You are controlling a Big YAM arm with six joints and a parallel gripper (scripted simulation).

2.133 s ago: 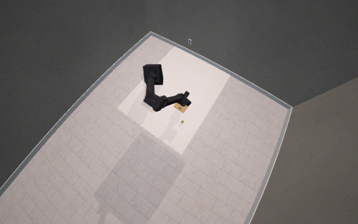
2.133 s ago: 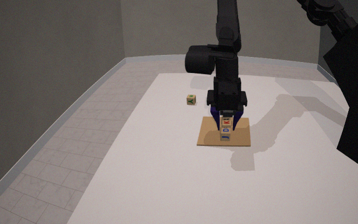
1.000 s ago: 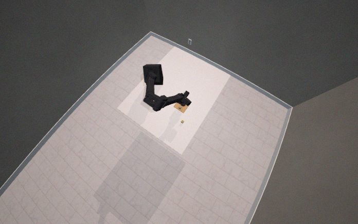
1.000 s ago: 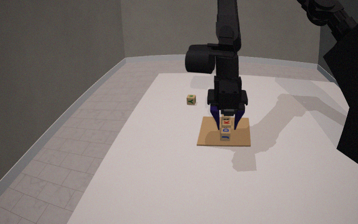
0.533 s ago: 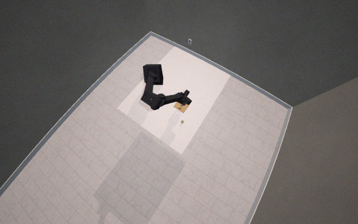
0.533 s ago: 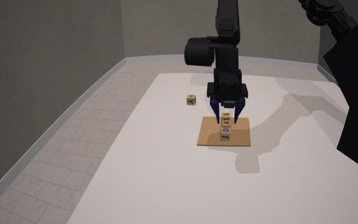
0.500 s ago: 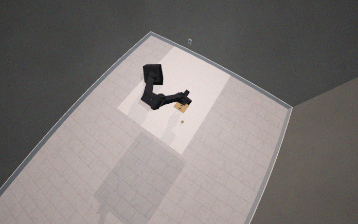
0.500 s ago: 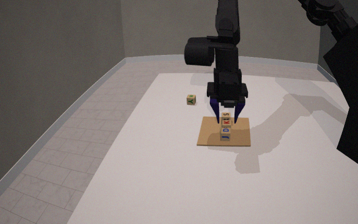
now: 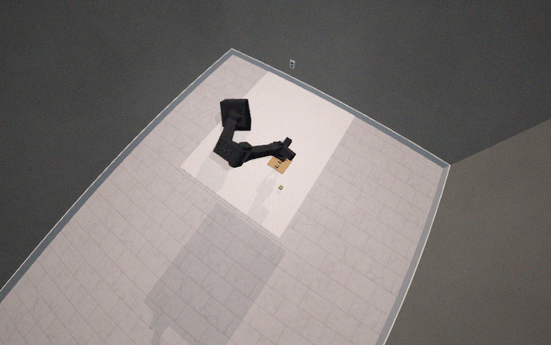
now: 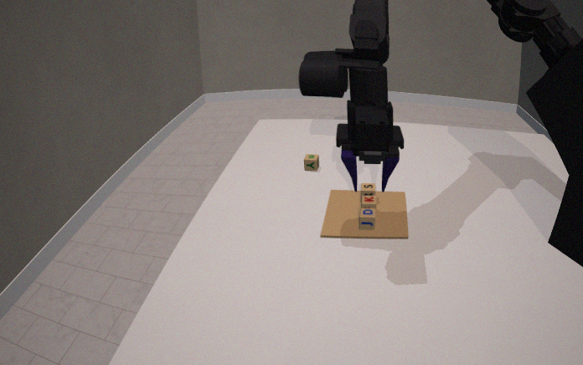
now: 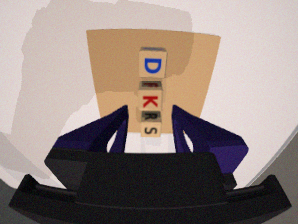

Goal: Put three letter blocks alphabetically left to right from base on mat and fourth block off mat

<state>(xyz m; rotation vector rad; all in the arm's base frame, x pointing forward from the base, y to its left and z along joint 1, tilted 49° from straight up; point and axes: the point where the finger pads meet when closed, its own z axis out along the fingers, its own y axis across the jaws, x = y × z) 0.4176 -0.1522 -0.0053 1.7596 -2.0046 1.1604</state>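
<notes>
Three wooden letter blocks lie in a straight row, with small gaps between them, on the tan mat (image 10: 343,217) (image 11: 109,63) (image 9: 285,168). The D block (image 10: 368,213) (image 11: 152,64) is at one end, the K block (image 10: 368,199) (image 11: 150,102) is in the middle, and the S block (image 10: 368,187) (image 11: 150,129) sits at the mat's edge nearest the arm. I cannot tell whether the S block lies fully on the mat. My gripper (image 10: 368,189) (image 11: 150,110) is open, with its blue fingers astride the S block and a gap on each side. The fourth block (image 10: 311,161) (image 9: 280,187), with a green letter, lies on the white table off the mat.
The black arm (image 9: 252,151) reaches from its base (image 9: 235,113) over the mat. The white table top (image 10: 279,279) ends near grey floor tiles (image 10: 107,258) on the left. A dark robot part (image 10: 563,129) stands at the right edge.
</notes>
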